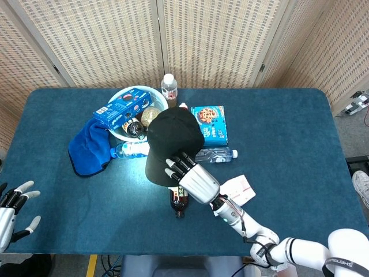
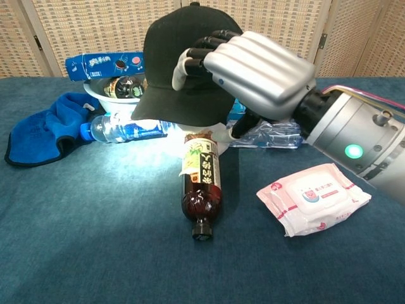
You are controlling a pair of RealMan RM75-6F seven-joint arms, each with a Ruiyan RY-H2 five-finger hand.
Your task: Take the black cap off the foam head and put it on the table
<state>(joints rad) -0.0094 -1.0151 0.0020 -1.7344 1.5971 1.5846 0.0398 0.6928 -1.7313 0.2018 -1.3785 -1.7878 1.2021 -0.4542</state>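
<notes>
Head view puts the right hand (image 1: 193, 178) over the front of the black cap (image 1: 172, 138), fingers spread on its brim side, no grip evident; the cap sits on the foam head mid-table; the left hand (image 1: 12, 205) hangs open, well apart.

Chinese characters run down the brown bottle's label (image 2: 201, 158) in front of the black cap (image 2: 183, 60), too small to read.

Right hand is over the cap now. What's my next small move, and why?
Probably close the right hand on the black cap before lifting. Its fingers lie over the front of the crown, but a grip isn't evident, and the cap sits on the head, which it hides.
</notes>
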